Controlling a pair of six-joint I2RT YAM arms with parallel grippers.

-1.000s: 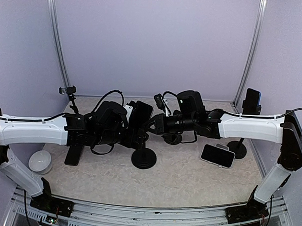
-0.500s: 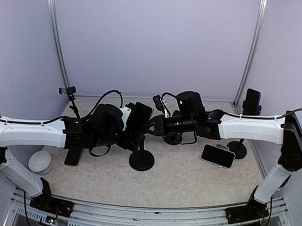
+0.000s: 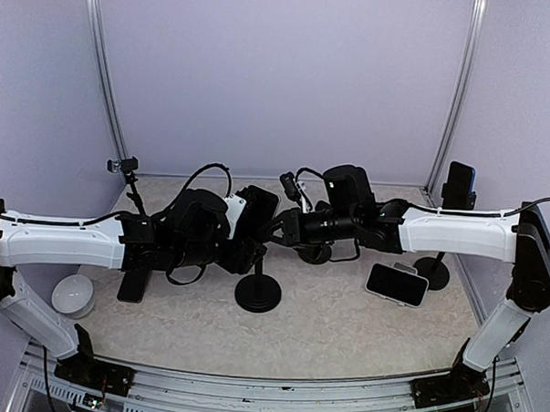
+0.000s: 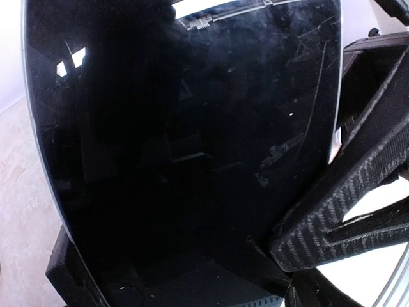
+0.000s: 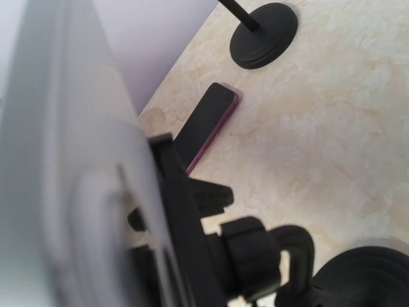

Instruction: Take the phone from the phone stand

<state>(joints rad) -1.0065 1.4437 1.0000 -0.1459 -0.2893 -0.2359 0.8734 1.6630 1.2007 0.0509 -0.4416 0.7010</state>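
Marbled table point(image 3: 342, 337): flat phone point(image 3: 397, 284), stand base point(image 3: 257, 294).

We see a robotics lab cell: plain lilac walls point(image 3: 281, 78), metal frame posts point(image 3: 102, 80), a marbled bench point(image 3: 342, 332), a small camera on a stand point(image 3: 123, 166), and a left arm point(image 3: 54, 237) and right arm point(image 3: 456, 230) bolted at the bench's edge.

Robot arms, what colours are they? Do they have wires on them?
The left arm and right arm are long, smooth white tubes with chunky black joints and black ends. Thin black cables loop over them. Close up, a left finger has a woven, bumpy black pattern.
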